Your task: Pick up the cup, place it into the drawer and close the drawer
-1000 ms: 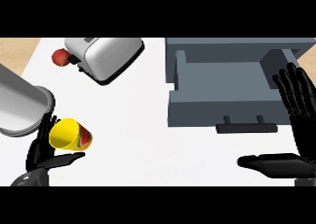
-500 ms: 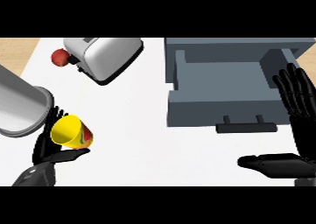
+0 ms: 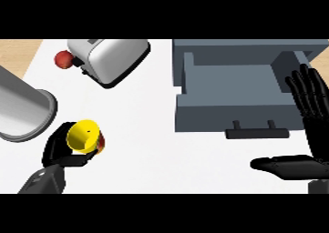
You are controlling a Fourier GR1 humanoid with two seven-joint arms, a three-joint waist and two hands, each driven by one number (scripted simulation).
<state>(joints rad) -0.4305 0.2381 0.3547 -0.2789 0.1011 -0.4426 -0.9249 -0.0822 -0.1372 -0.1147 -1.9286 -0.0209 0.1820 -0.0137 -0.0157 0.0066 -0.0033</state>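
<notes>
A yellow cup (image 3: pixel 83 135) with a reddish outside lies tilted in my left hand (image 3: pixel 61 150), whose black fingers curl round it at the lower left of the counter. The grey drawer (image 3: pixel 241 111) stands pulled open at the upper right, its dark handle (image 3: pixel 256 132) facing me and its inside bare. At the right edge my right hand (image 3: pixel 313 132) rests open, fingers straight and pointing up beside the drawer's right side, thumb stretched to the left below the handle.
A silver toaster (image 3: pixel 110 57) sits at the top left with a red apple (image 3: pixel 64 59) beside it. A large grey cylinder (image 3: pixel 18 111) lies at the left, just above the cup. White counter (image 3: pixel 146 136) stretches between cup and drawer.
My left hand with the cup has shifted slightly up and right. The right hand and the drawer have stayed where they were.
</notes>
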